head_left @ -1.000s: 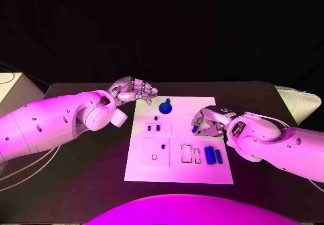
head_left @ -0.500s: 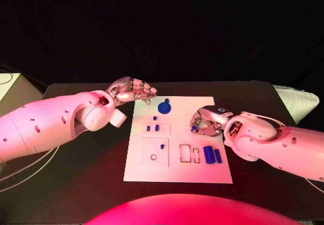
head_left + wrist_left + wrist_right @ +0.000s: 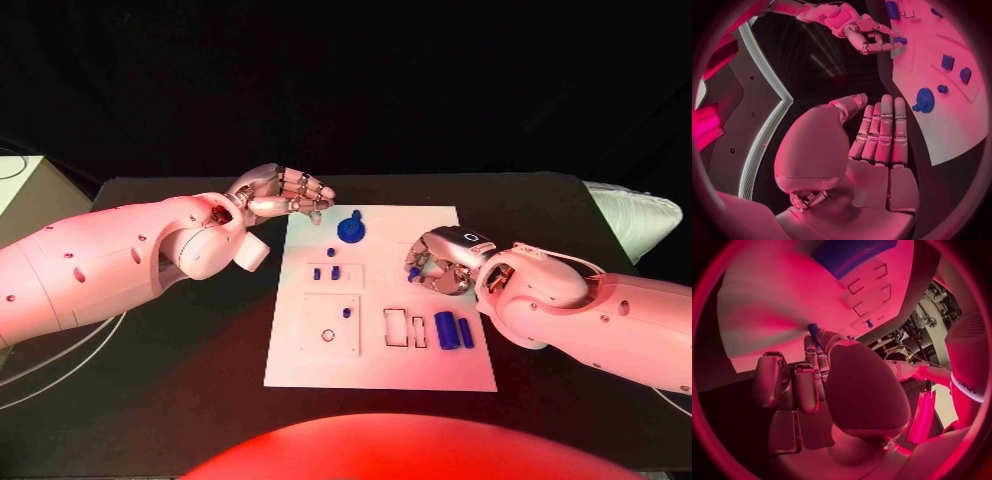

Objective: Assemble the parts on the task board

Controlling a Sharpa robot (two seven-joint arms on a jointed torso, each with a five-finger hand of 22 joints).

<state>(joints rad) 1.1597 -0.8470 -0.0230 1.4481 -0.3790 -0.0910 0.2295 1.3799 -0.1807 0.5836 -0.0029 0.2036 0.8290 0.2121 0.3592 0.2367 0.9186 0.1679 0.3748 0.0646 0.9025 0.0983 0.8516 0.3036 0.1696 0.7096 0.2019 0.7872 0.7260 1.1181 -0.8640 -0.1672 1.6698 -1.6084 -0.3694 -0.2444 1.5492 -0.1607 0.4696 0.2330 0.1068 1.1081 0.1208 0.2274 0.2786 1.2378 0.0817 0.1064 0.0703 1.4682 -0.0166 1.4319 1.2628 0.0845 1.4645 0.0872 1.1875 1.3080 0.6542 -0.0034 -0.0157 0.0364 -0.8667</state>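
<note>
The white task board [image 3: 382, 370] lies mid-table. My right hand [image 3: 441, 261] hovers over its right side and pinches a small blue part [image 3: 415, 271] between thumb and finger; the pinch also shows in the right wrist view [image 3: 814, 330]. My left hand [image 3: 283, 192] hangs at the board's far left corner, holding nothing, its fingers [image 3: 879, 130] side by side. On the board are a round blue piece [image 3: 352, 229], a tiny blue part [image 3: 330, 252], two small parts [image 3: 326, 272] in a recess, and two blue bars [image 3: 454, 331] near the right edge.
Two empty rectangular slots [image 3: 405, 329] lie left of the bars. A square inset with a small hole [image 3: 330, 335] sits at the board's near left. A pale box [image 3: 29, 190] stands off the table's left, and a white bundle [image 3: 642, 218] lies at the right edge.
My right forearm has edged slightly inward while its hand keeps the blue part over the same spot. My left hand has not moved.
</note>
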